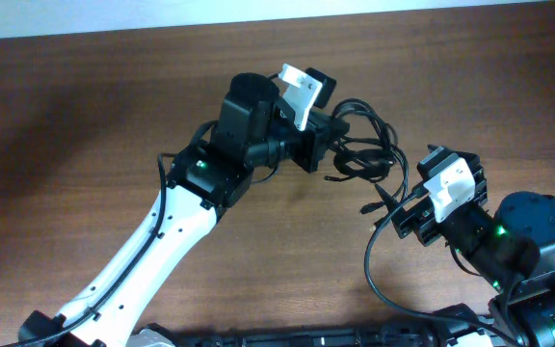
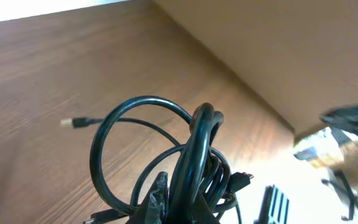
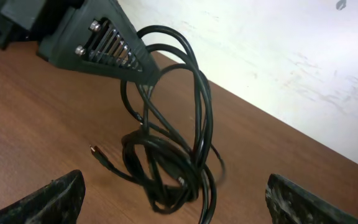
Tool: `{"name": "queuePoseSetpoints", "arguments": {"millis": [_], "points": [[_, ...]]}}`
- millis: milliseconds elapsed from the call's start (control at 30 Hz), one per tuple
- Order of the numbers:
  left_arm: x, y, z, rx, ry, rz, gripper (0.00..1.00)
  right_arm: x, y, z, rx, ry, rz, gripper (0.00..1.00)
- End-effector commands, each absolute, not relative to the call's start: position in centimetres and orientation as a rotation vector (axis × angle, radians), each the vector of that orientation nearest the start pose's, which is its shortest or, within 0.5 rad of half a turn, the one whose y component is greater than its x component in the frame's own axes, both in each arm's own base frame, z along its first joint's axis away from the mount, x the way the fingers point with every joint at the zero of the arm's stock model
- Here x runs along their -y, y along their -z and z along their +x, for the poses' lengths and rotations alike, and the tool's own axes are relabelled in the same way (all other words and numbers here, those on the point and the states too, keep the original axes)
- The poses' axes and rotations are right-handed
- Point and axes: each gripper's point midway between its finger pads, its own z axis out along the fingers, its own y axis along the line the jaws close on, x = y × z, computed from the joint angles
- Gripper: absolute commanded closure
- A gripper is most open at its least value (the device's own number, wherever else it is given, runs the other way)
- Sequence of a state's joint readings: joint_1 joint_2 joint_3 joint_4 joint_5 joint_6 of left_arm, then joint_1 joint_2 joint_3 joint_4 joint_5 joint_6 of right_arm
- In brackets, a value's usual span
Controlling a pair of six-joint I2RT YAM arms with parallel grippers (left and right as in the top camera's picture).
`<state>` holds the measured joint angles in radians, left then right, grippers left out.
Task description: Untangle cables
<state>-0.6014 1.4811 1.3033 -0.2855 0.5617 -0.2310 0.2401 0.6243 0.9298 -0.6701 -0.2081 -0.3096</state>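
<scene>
Step in hand: pulling the knot apart. Left gripper [image 1: 326, 135] is clamped shut on the cables [image 1: 369, 145], and the loops hang from it in the air above the table [image 1: 85, 116]. Right gripper [image 1: 403, 214], near the left gripper, gapes wide and holds nothing. We judge that next it must pinch one loose strand below the left gripper. The cables are thin, black and looped, with plug ends free.

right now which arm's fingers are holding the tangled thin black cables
The left arm's fingers: they are shut on the tangled thin black cables, while the right arm's fingers stand wide open, holding nothing.
</scene>
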Motion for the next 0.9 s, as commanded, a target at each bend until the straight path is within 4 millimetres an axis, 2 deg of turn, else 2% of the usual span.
{"name": "queuePoseSetpoints", "arguments": {"millis": [0, 133, 233, 367, 633, 867], "points": [[33.4, -31.3, 29.8, -1.877, 1.146, 0.89, 1.0, -9.2, -32.2, 23.1, -1.797, -0.153, -0.633, 0.09], [33.6, -32.3, 29.9, -1.82, 1.156, 0.898, 1.0, -9.1, -31.5, 22.8, -1.828, -0.157, -0.641, 0.06], [34.1, -33.3, 29.0, -1.761, 1.22, 0.948, 1.0, -9.0, -30.5, 22.4, -1.867, -0.156, -0.659, 0.05], [34.5, -34.7, 27.8, -1.669, 1.291, 1.015, 1.0, -9.9, -29.2, 21.3, -1.846, -0.132, -0.852, 0.02], [34.7, -35.0, 27.2, -1.642, 1.321, 1.042, 1.0, -10.1, -29.2, 21.1, -1.754, -0.028, -1.029, 0.01], [34.8, -35.4, 25.6, -1.553, 1.365, 1.15, 1.0, -10.1, -29.2, 21.2, -1.747, -0.022, -1.035, 0.01]]}}
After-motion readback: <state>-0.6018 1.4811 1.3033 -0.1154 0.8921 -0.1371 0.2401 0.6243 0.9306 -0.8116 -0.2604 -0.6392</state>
